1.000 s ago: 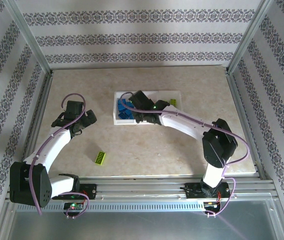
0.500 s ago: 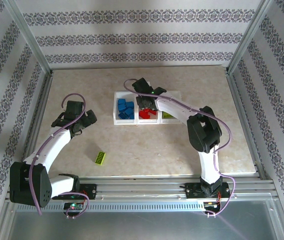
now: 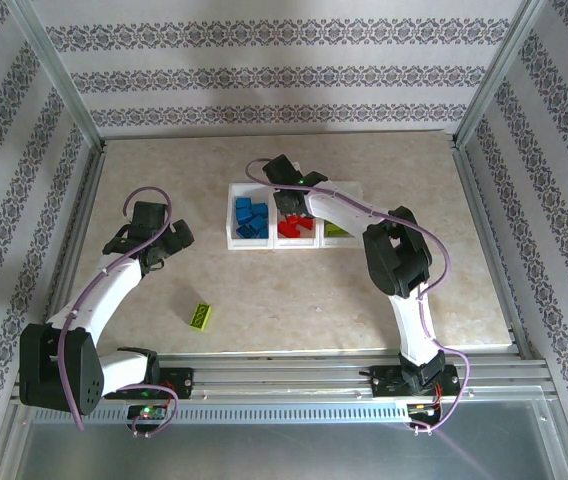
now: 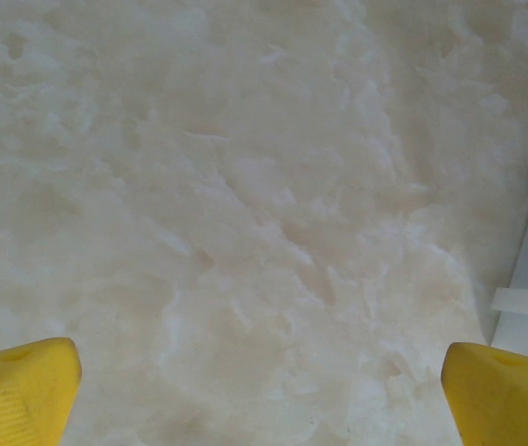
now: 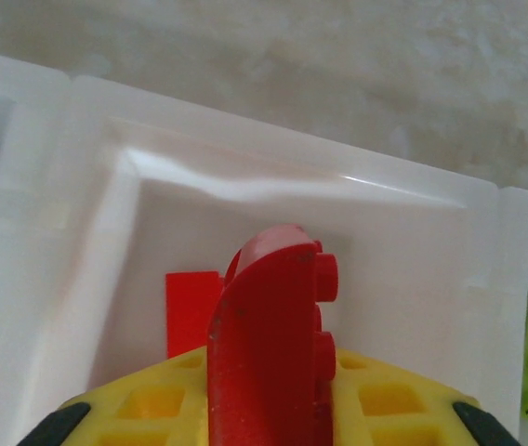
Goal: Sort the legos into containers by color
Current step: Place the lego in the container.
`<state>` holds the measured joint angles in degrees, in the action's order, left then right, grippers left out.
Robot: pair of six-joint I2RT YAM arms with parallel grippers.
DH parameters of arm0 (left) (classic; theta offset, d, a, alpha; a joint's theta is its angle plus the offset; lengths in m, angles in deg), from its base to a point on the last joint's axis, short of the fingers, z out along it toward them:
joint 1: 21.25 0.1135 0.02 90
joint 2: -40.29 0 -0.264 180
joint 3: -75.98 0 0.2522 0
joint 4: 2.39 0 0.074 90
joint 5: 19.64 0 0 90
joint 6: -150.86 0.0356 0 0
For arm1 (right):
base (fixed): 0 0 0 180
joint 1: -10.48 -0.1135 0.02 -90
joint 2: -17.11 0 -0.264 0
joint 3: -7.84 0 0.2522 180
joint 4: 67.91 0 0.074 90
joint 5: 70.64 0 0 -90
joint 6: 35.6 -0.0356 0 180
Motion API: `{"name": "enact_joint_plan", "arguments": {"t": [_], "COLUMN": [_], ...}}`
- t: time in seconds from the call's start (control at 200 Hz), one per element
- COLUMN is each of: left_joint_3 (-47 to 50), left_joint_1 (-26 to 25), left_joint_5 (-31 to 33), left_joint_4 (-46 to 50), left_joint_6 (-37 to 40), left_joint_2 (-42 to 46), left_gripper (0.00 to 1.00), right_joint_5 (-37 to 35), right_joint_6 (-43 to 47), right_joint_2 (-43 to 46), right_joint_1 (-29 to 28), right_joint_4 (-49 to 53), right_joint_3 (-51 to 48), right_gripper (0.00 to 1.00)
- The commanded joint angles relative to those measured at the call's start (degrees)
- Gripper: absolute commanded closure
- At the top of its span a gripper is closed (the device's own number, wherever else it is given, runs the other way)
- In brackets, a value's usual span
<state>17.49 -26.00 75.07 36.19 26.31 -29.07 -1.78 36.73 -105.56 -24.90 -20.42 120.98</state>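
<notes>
The right claw (image 5: pixel 269 413) is now hanging over the middle bin (image 5: pixel 403 269), pinching a red brick (image 5: pixel 273 316) on edge, long axis pointing 12 o'clock, red pile (image 3: pixel 294 227) directly beneath.

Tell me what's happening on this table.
The right hand hangs over the middle bin of the translucent white three-bin plastic tray, with a red studded plastic brick between its yellow fingers. Blue bricks sit in the left bin, red bricks in the middle, and green bricks in the right. The left hand is open over the marbled table, where one loose lime green studded brick lies.
</notes>
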Motion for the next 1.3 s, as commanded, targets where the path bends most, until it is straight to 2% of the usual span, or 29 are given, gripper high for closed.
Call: {"name": "enact_joint_plan", "arguments": {"t": [0.0, 0.215, 0.405, 0.62, 0.815, 0.984, 1.294], "left_joint_3": [-0.79, -1.13, -1.43, -1.93, -2.08, -2.25, -1.95], "left_joint_1": [0.62, 0.62, 0.62, 0.62, 1.05, 3.83, 9.95], "left_joint_5": [0.3, 0.56, 0.72, 1.86, 2.67, 1.65, 0.21], "left_joint_4": [-0.04, -0.12, -0.04, 0.71, 1.85, 2.81, 3.75], "left_joint_6": [1.15, 1.02, 1.15, 1.67, 1.95, 2.02, 1.96], "left_joint_2": [0.92, 0.89, 0.5, 0.52, 0.42, 0.23, -0.56], "left_gripper": [0.0, 0.0, 0.0, 0.0, 0.0, 0.0, 0.0], "right_joint_5": [-1.96, -1.97, -1.95, -1.34, -0.4, 3.38, 7.38], "right_joint_6": [0.96, 1.51, 1.84, 2.77, 1.58, -2.42, -10.26], "right_joint_2": [-0.53, 1.89, 5.04, 10.74, 16.27, 18.54, 14.11], "right_joint_1": [0.26, 0.05, -0.81, -4.43, -10.15, -16.72, -28.24], "right_joint_4": [1.16, 0.81, 0.63, -0.99, -1.78, -1.48, -0.3], "right_joint_3": [1.53, 0.85, 0.05, -3.73, -9.73, -13.46, -12.29], "right_gripper": [0.66, 0.57, 0.56, 0.52, 0.44, 0.37, 0.2]}}
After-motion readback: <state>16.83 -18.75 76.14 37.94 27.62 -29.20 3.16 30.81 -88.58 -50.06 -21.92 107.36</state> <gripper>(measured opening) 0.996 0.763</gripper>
